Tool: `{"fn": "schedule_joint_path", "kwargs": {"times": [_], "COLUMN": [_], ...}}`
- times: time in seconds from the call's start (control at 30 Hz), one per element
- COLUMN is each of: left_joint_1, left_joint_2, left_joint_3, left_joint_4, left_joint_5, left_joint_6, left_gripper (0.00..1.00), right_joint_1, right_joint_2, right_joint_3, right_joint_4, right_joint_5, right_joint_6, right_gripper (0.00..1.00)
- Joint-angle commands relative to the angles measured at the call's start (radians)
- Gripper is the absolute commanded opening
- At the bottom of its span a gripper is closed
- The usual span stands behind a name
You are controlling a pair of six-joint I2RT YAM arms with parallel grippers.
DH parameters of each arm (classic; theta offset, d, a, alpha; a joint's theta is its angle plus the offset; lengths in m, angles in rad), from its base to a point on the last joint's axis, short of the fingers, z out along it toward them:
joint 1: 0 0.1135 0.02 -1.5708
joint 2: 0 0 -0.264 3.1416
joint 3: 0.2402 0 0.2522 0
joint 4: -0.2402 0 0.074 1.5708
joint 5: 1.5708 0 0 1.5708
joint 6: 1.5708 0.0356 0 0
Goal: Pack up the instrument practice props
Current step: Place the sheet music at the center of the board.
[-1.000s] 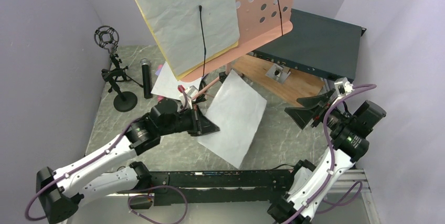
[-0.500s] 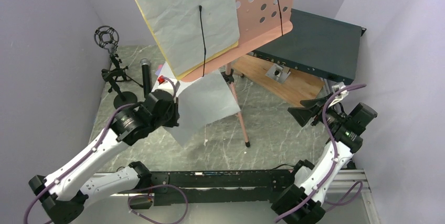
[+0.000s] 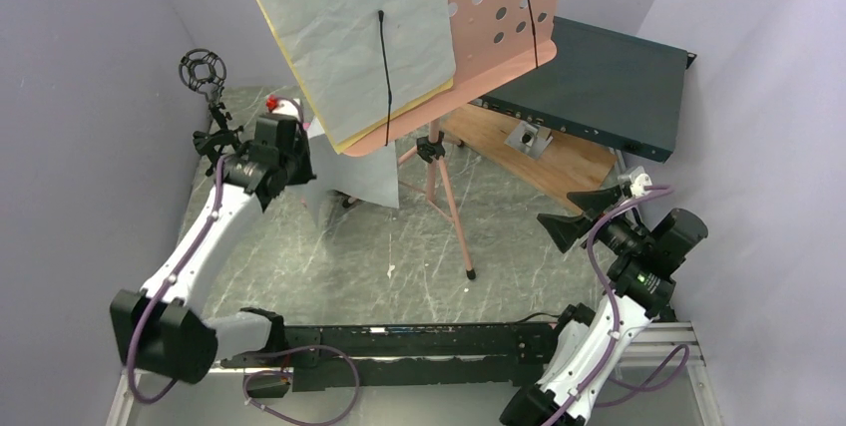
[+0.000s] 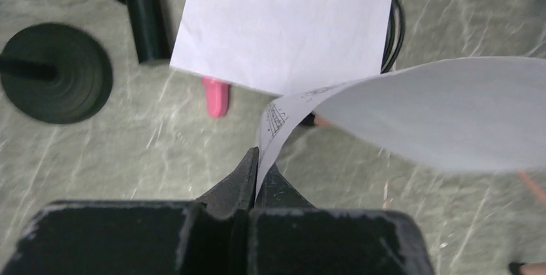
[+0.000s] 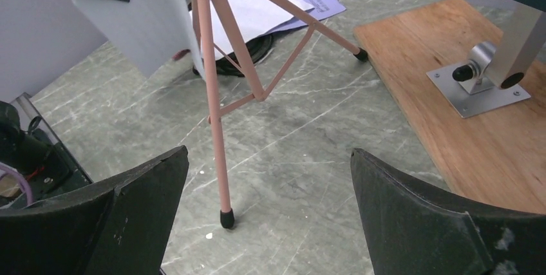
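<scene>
**Left hand pinches a loose music page beside the pink stand; right hand released**

A white sheet-music page [image 4: 438, 114] curls off to the right of the left wrist view, with printed staves showing at its near corner. The left hand [image 4: 255, 170] is clenched on that corner, jaws pressed together with only the paper between them. In the top view the held page hangs left of centre, just left of the tripod legs [image 3: 442, 192] and under the low edge of the pink music desk [image 3: 504, 17].

The music desk fills the upper middle of the top view, tilted. It carries a clipped white page [image 3: 344, 27] laid over a yellow page [image 3: 301, 80], with a thin black clip arm [image 3: 385, 77] across them.

In the upper middle of the left wrist view, a flat white page [image 4: 283, 24] lies on the green marbled bench [image 3: 499, 276]. A pink microphone [image 4: 216, 96] pokes out from under its lower edge. A black microphone [image 4: 145, 11] sits just left of that page, and a round black stand base [image 4: 58, 72] sits at far left. A ring-shaped mic holder [image 3: 203, 69] stands at the upper left of the top view.

The right hand [image 5: 269, 154] is released, jaws spread wide above the bench at the lower right of the top view. To its right in the right wrist view lies the wooden board [image 5: 470, 114] with a metal bracket [image 5: 480, 75] on it. The teal rack box [image 3: 599, 87] lies at the upper right of the top view.
</scene>
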Motion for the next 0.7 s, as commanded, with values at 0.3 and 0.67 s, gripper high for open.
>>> {"fn": "schedule_joint_path", "kwargs": {"times": [0.3,0.67], "left_joint_1": [0.342,0.377], "left_joint_2": [0.446,0.759], "left_joint_3": [0.270,0.554], "left_joint_4": [0.259,0.107], "left_joint_5": [0.586,0.640], "left_joint_6": [-0.101,-0.116], "left_gripper": [0.00,0.05], "right_joint_1": [0.031,0.056], "right_joint_2": [-0.014,-0.018], "right_joint_3": [0.012,0.012], "right_joint_4": [0.007,-0.006], "right_joint_5": [0.047,0.076], "right_joint_6": [-0.056,-0.082], "right_gripper": [0.99,0.99]}}
